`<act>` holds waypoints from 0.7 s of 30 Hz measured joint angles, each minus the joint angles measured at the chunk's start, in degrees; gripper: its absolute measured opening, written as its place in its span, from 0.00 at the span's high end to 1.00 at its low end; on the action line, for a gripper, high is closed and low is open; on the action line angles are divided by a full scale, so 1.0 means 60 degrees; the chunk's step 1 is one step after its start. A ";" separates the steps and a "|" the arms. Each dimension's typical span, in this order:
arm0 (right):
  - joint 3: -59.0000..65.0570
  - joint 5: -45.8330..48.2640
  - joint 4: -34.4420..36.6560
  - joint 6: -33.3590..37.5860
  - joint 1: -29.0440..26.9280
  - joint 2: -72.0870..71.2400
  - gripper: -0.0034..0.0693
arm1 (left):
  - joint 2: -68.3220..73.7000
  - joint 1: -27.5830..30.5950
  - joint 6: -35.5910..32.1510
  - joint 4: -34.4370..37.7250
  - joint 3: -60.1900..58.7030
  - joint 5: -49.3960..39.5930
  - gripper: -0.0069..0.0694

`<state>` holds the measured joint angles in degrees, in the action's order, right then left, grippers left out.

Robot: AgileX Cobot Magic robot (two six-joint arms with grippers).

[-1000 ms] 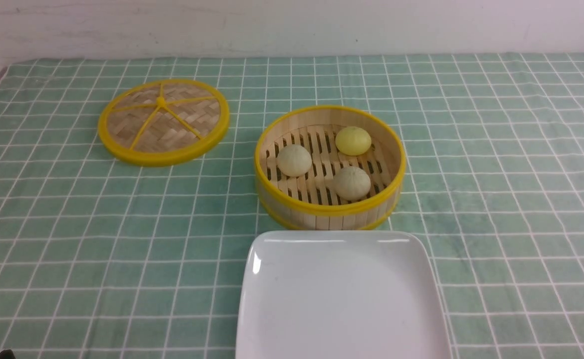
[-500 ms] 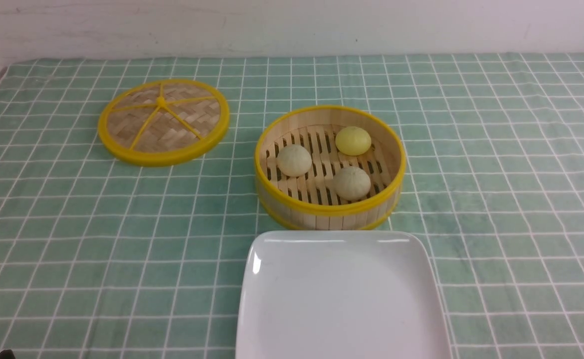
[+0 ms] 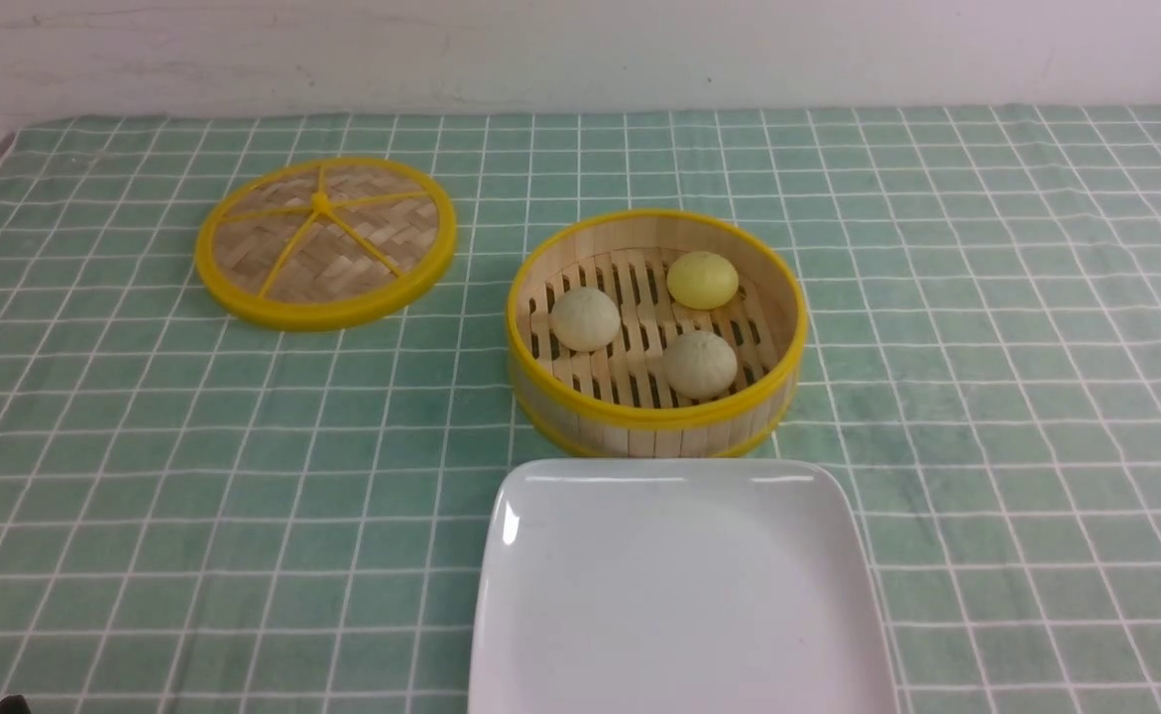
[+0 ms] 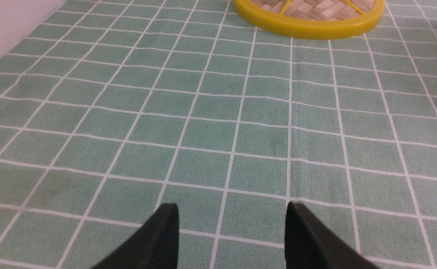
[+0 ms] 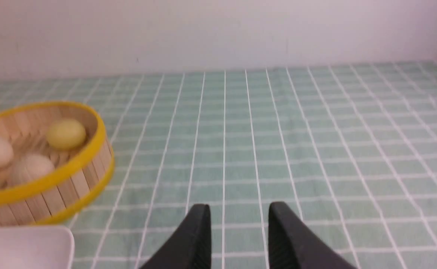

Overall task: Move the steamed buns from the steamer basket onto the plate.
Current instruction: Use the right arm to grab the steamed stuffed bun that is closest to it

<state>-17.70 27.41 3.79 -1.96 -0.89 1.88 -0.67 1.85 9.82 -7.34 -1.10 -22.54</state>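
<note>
You are looking at a worktop (image 3: pixel 144 446) covered in green checked cloth. By my judgement you are only lining up for the first pick, since nothing is lying on the white square plate (image 3: pixel 679 595) at the near edge. The bamboo steamer basket (image 3: pixel 654 416) is standing just behind the plate, toward the middle; I cannot tell whether the two are touching. The woven lid (image 3: pixel 325 241) is lying flat toward the far left corner, well out of your way.

All three steamed buns are sitting apart in the basket: the yellow bun (image 3: pixel 702 280) by the far wall, one pale bun (image 3: pixel 585 318) on the left, and the other pale bun (image 3: pixel 700 364) nearest the plate.

Your left fingers (image 4: pixel 158 239) are spread wide over bare cloth, gripping nothing. Your right fingers (image 5: pixel 197 239) are parted more narrowly, also empty, to the right of the basket.

- **Approach:** Try opening the right fingers wider and descending from above, clearing the yellow rim.
- **Grip and carry:** Close gently, because the buns look soft, and lift clear of the wall before carrying across.

Against the earlier frames, nothing is changing: the plate, basket, lid and buns are lying exactly where they were.
</note>
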 joint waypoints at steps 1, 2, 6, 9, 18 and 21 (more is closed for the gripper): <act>-0.0599 0.0235 0.0000 0.0000 0.0000 0.0000 0.62 | 0.0000 0.0000 0.0000 0.0000 0.0000 0.0000 0.38; -0.0599 0.0273 0.0000 0.0000 0.0000 0.0000 0.62 | 0.0000 0.0000 0.0000 0.0000 0.0000 0.0000 0.38; -0.1927 0.0586 0.0000 0.0000 0.0000 0.0000 0.62 | 0.0000 0.0000 0.0000 0.0000 0.0000 0.0000 0.38; -0.2090 0.0575 0.0000 0.0000 0.0000 0.0000 0.62 | 0.0000 0.0000 0.0000 0.0000 0.0000 0.0000 0.38; -0.2111 0.0587 0.0059 0.0000 0.0000 0.0000 0.62 | 0.0000 0.0000 0.0000 0.0000 0.0000 0.0000 0.38; -0.2111 0.0587 0.0499 0.0000 0.0000 0.0000 0.62 | 0.0000 0.0000 0.0000 0.0000 0.0000 0.0000 0.38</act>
<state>-30.36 30.93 6.78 -1.96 -0.89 1.88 -0.67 1.85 9.82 -7.34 -1.10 -22.54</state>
